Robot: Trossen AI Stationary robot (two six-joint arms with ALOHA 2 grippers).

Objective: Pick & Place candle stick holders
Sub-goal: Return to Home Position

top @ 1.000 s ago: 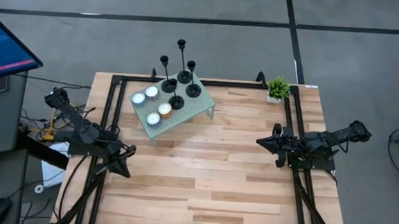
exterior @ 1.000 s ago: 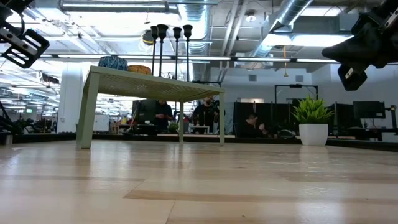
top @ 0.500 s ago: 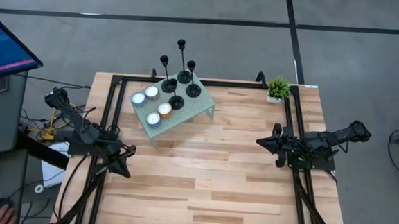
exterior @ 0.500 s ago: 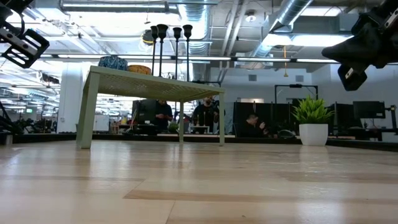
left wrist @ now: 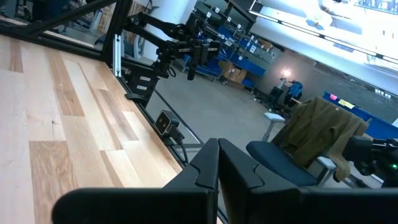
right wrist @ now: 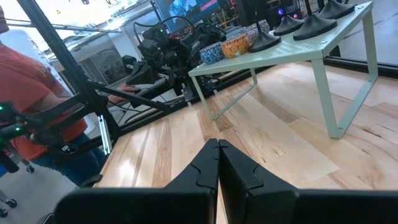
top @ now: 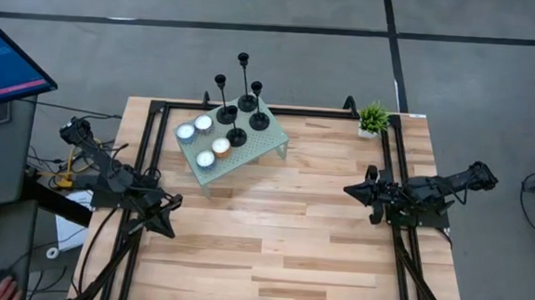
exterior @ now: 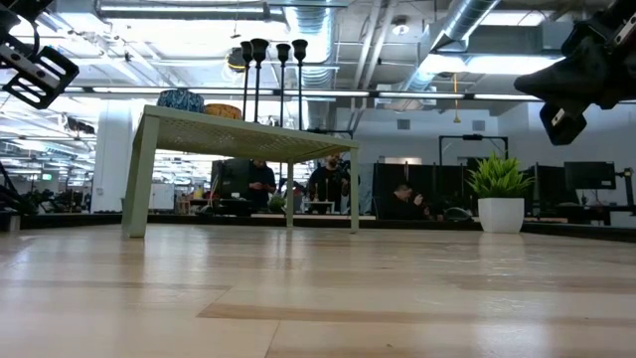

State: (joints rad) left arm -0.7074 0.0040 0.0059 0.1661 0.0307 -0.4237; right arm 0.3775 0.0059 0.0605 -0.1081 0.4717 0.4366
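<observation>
Several black candle stick holders (top: 238,111) stand by their round disc bases on a pale green perforated stand (top: 270,143) at the table's far left; their cups (exterior: 260,45) rise above the stand top in the low view. Their bases (right wrist: 311,25) also show in the right wrist view. My left gripper (top: 165,220) hovers shut over the table's left edge, its fingers (left wrist: 217,155) together and holding nothing. My right gripper (top: 351,190) hovers shut at the table's right side, pointing toward the left, fingers (right wrist: 219,155) closed with nothing between them. Both are well clear of the stand.
Several tealight candles (top: 203,141) sit on the stand's near-left part. A small potted plant (top: 374,117) stands at the far right corner. A black frame (top: 158,106) rims the table. A person in a red top (right wrist: 31,81) is beyond the left edge.
</observation>
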